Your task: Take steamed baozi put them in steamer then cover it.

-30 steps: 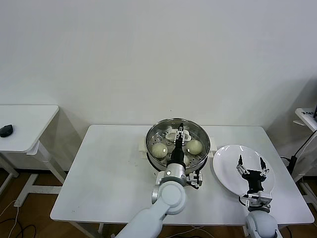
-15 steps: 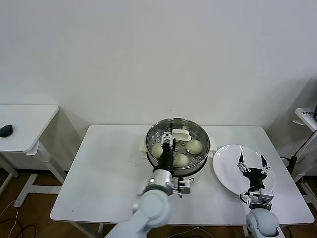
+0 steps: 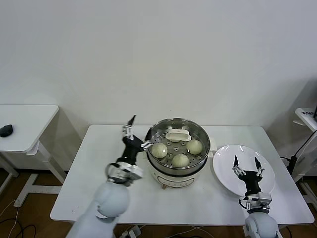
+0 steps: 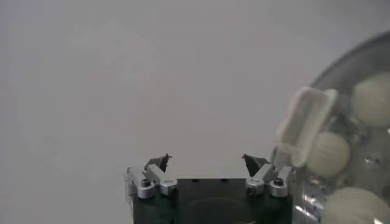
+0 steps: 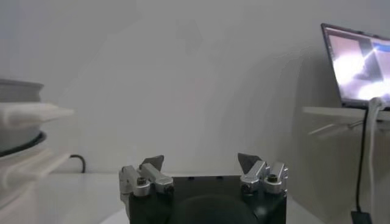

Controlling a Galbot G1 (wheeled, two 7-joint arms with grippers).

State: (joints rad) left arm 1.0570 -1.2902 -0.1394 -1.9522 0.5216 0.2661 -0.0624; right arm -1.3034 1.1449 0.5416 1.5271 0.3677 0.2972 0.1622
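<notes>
My left gripper (image 3: 137, 133) hangs just left of the steamer, jaws spread wide and holding nothing; the left wrist view (image 4: 207, 161) shows bare space between the tips. My right gripper (image 3: 245, 163) hovers over the flat white round plate (image 3: 224, 157) at the right of the tabletop (image 3: 99, 168), jaws likewise spread and empty, as the right wrist view (image 5: 201, 161) confirms.

The round shiny stainless-steel steamer (image 3: 154, 131) on its white electric base sits mid-tabletop, toward the far edge. Three small smooth cream-white baozi (image 3: 159, 149) show inside on the perforated tray: one left, one near, one right. The round clear glass cover (image 3: 177, 135), white rectangular handle at centre, sits over the pot.

Far left stands a separate white side table (image 3: 27, 124) with a small dark object (image 3: 6, 130) on it.
</notes>
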